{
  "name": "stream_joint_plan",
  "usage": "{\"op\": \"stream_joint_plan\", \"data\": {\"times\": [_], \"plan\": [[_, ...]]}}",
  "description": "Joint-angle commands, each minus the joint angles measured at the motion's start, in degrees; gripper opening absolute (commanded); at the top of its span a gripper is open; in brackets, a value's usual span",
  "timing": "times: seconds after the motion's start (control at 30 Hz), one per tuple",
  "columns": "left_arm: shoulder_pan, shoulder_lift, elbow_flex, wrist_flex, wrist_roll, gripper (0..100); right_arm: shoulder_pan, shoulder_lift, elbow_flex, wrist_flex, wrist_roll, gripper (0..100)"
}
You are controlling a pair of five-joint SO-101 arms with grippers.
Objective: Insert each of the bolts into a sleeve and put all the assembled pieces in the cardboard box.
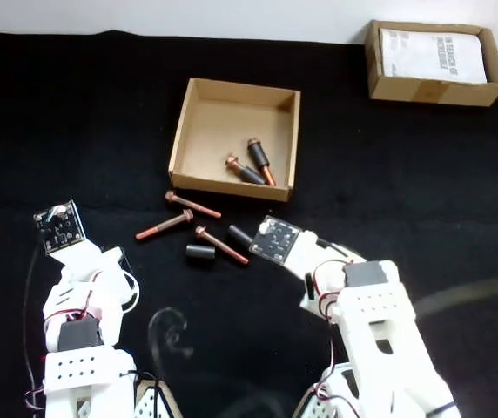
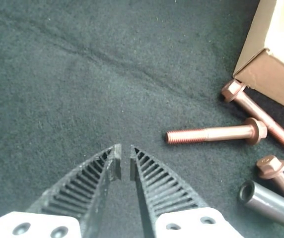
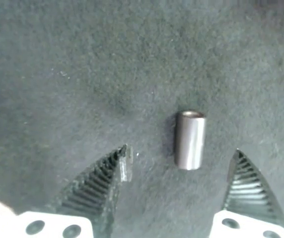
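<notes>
The open cardboard box (image 1: 188,131) holds two bolts with sleeves on them (image 1: 251,165). In front of it three bare copper bolts (image 1: 192,205) (image 1: 164,225) (image 1: 221,245) lie on the black cloth, with two dark sleeves (image 1: 200,252) beside them. A third sleeve (image 3: 190,140) lies between the fingers of my open right gripper (image 3: 181,161), untouched and nearer one finger. My left gripper (image 2: 125,161) is shut on nothing, low over bare cloth, a short way from the nearest bolt (image 2: 214,134). Two more bolts (image 2: 258,115) (image 2: 276,171) and a sleeve (image 2: 268,202) lie past it.
A second cardboard box (image 1: 388,87) with a printed sheet in it stands at the back right. The black cloth (image 1: 423,200) covers the table, with free room to the left and right of the parts.
</notes>
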Motion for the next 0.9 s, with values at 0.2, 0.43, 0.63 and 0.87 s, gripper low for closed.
{"op": "stream_joint_plan", "data": {"times": [0.2, 0.43, 0.63, 0.87], "plan": [[-0.84, -0.75, 1.54, -0.7, -0.35, 6, 3.82, 15.25, -4.35, -7.16, 1.32, 28.5], [-0.84, -0.75, 1.54, -0.7, -0.35, 6, 4.0, 24.31, -9.45, -7.16, 1.49, 7.4], [-0.84, -0.75, 1.54, -0.7, -0.35, 6, 4.79, 26.68, -14.2, -6.9, 1.58, 0.9], [-0.84, -0.75, 1.54, -0.79, -0.35, 6, 4.88, 26.24, -19.65, -4.79, 1.32, 0.7]]}}
